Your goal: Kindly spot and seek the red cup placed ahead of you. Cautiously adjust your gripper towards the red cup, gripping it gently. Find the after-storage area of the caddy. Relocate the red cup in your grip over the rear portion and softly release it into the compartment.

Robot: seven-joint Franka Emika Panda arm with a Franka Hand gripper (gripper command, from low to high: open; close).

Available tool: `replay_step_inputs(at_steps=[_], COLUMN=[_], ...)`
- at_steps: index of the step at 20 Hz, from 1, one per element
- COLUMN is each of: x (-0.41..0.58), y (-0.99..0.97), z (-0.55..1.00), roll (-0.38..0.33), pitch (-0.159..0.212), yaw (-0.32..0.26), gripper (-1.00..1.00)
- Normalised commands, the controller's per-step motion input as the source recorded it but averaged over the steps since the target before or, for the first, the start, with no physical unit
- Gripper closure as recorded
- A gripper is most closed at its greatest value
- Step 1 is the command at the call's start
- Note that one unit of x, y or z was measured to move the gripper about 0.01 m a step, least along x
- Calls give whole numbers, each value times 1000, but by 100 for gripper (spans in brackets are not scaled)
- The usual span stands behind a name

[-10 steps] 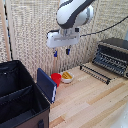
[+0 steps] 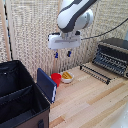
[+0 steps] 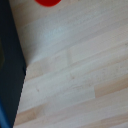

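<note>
A large black caddy (image 2: 20,97) fills the exterior view's near left corner of the pale wooden counter (image 2: 95,105), its top open and a black divider (image 2: 17,93) running across it to form two sections. A dark blue panel (image 2: 46,84) leans out from the caddy's right side. Just beyond that panel stands the red cup (image 2: 56,78), partly hidden behind the panel's upper edge, on the counter and outside the caddy. Close beside the cup, to the right, sits a small white bowl (image 2: 66,76) with yellow-orange contents.

Above cup and bowl hangs the robot's hand (image 2: 62,54), a white block on a thick white and grey arm (image 2: 75,16), well clear of the counter and touching nothing. Its two short, blue-tipped fingers (image 2: 56,54) point down with a plain gap between them, spread and empty. A woven screen (image 2: 35,35) backs the scene.

At the far right, a black and silver toaster oven (image 2: 112,55) rests on the counter with a dark wire rack (image 2: 95,72) lying in front of it.

The blurred wrist view shows mostly wood planks, a sliver of the red cup (image 3: 48,2) at the frame's edge and what appears to be the caddy's dark side (image 3: 9,70) along one border.
</note>
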Motion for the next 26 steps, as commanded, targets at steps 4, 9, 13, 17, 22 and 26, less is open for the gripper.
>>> replay_step_inputs(at_steps=[4, 9, 13, 17, 22, 26], x=[18, 0, 24, 149, 143, 52], y=[-136, 197, 214, 36, -7, 8], z=[-269, -309, -322, -389, -420, -331], roll=[2, -61, -87, -62, -30, -35], pitch=[38, 79, 87, 60, 32, 40], yaw=[-176, -95, -65, -33, -25, -42], gripper=[-100, -100, -100, -100, -100, -100])
